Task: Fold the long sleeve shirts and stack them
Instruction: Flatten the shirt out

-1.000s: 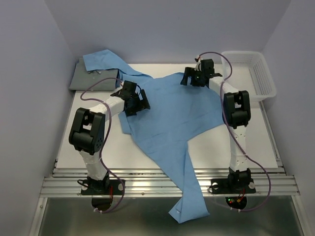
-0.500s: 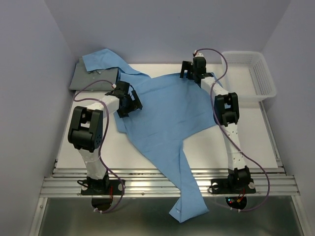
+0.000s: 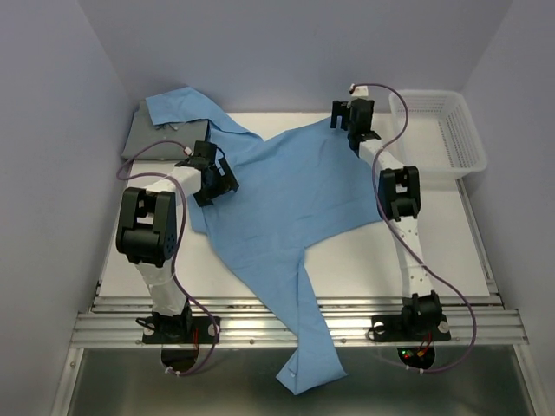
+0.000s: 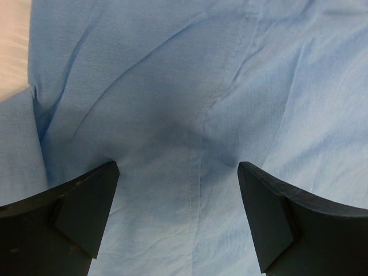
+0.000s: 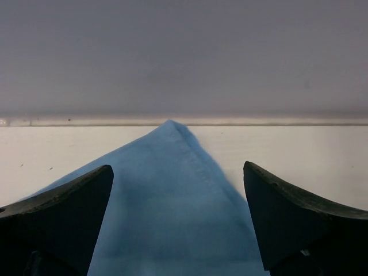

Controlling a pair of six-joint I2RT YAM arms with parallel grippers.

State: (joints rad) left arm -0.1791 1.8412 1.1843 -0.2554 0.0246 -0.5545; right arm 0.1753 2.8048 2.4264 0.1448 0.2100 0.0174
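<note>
- Sky-blue cloth fills the middle of the table: the blue shirt lies spread out and rumpled between the two grippers.
- Its long axis runs on a slant, from the far-left corner of the table down to the near edge.
- One sleeve points far-left, past the left gripper, and its end lies over the grey shirt.
- The other sleeve points toward the near side, well behind both grippers, and hangs off the table edge between the arm bases.
- A pointed corner of the blue shirt aims at the far wall. It sits just ahead of the right gripper.
- Left gripper: jaws spread wide and holding nothing, poised over the shirt's left part. A stitched seam runs up between its fingers.
- Whether the left fingertips touch the cloth cannot be told.
- Right gripper: jaws wide and holding nothing, with the shirt's corner centred between and ahead of the fingers, its tip close to the wall.
- Grey shirt: folded flat at the table's far-left corner, to the far left of the left gripper.
- Basket: to the right of the right gripper, at the far-right corner.
</note>
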